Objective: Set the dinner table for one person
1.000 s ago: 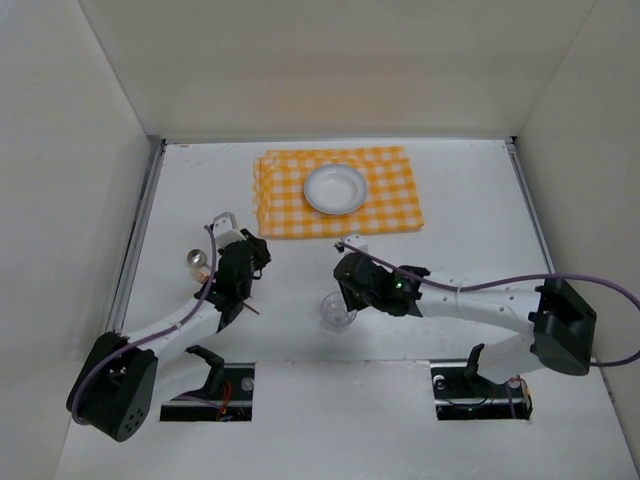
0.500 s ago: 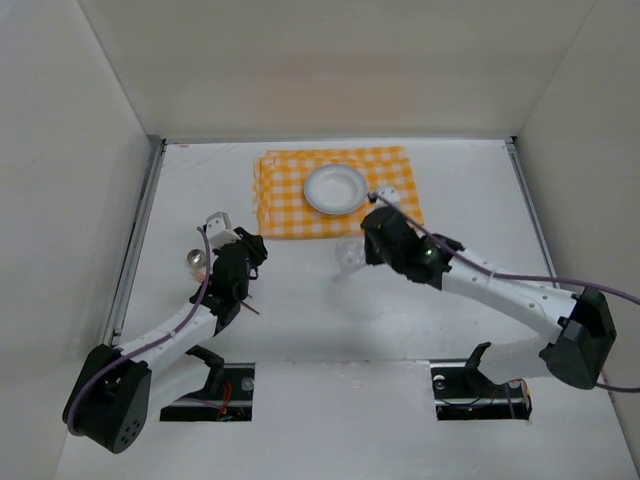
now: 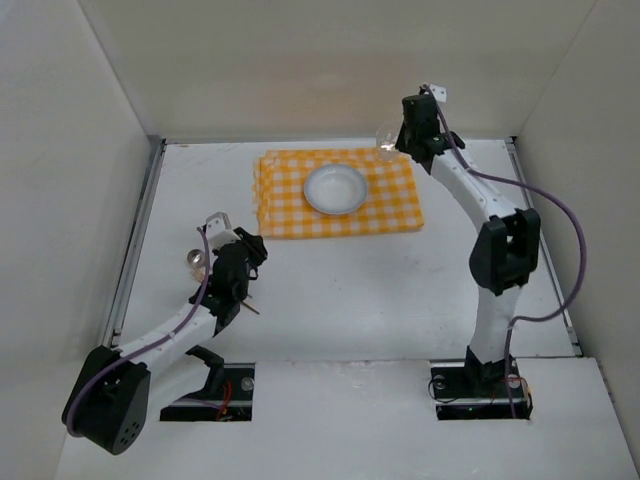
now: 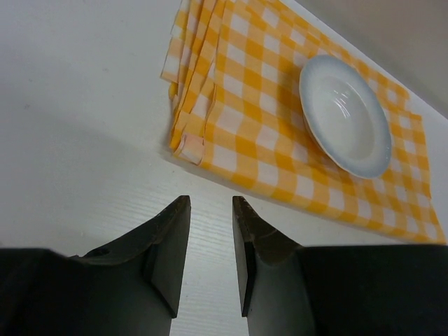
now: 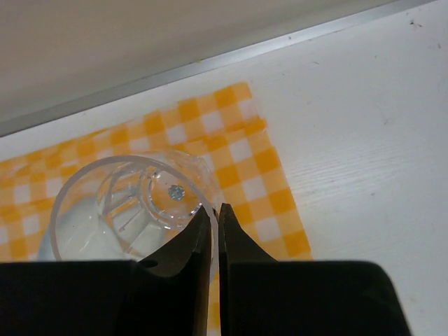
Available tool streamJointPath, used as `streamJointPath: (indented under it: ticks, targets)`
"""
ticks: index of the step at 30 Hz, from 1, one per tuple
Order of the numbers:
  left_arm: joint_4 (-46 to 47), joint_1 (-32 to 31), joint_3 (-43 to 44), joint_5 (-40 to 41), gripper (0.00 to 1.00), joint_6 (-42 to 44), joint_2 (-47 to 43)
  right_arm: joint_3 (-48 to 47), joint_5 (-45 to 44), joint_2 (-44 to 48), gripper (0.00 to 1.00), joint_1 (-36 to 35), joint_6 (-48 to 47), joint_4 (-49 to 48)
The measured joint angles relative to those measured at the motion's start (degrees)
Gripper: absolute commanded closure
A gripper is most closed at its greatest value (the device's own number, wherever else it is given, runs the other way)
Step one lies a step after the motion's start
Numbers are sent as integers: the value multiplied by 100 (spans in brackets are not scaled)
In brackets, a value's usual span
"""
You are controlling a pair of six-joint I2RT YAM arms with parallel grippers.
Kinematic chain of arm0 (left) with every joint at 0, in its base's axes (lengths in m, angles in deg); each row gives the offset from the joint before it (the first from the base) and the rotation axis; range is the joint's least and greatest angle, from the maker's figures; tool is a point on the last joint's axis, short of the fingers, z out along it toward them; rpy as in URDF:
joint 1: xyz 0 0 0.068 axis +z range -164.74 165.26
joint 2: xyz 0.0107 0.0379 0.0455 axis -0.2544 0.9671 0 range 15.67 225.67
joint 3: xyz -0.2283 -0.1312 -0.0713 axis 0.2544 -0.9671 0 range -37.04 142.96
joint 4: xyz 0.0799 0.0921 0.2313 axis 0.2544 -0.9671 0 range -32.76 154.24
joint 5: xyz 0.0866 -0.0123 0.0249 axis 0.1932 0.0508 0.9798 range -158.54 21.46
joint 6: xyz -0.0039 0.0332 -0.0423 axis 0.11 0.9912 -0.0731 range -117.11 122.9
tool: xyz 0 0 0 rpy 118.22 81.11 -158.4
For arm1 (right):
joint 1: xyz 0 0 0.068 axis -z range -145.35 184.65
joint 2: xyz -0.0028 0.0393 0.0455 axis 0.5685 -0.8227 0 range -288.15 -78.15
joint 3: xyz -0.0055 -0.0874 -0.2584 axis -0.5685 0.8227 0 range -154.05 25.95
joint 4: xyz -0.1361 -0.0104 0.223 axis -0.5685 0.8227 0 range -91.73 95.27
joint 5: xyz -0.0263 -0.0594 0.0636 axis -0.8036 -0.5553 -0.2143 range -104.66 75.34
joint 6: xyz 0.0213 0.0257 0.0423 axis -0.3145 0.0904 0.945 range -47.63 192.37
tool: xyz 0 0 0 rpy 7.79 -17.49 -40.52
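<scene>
A clear glass (image 3: pixel 384 141) hangs above the far right corner of the orange-and-white checked cloth (image 3: pixel 390 205). My right gripper (image 3: pixel 400 138) is shut on its rim. In the right wrist view the glass (image 5: pixel 119 203) sits left of the gripper (image 5: pixel 214 213), one finger inside it and one outside, with the cloth (image 5: pixel 259 161) beneath. A white plate (image 3: pixel 335 188) lies on the cloth. My left gripper (image 3: pixel 255 252) is low over the dinner table (image 3: pixel 330 300), near-left of the cloth. In the left wrist view the gripper (image 4: pixel 211 210) is slightly open and empty, facing the cloth (image 4: pixel 238 119) and plate (image 4: pixel 344 115).
A small round metallic object (image 3: pixel 193 262) lies on the table just left of the left gripper. A thin dark stick (image 3: pixel 252 309) lies near the left forearm. White walls close in the table on three sides.
My right arm has carried the glass from the near middle of the table up and away to above the cloth's far right corner. The left arm has barely moved.
</scene>
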Motion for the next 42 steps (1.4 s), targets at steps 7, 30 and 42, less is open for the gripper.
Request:
streamJointPath:
  ticks: [7,30,42]
  targets:
    - [-15,0,0,0,72,-2,101,-1563,90,-1537,100,157,31,584]
    - [-13,9,0,-2,72,0,166,-2647,85,-2789,99,275,76,1281]
    - [-111,37,0,87,65,13,153,-2708,92,-2802,52,299,120,1248]
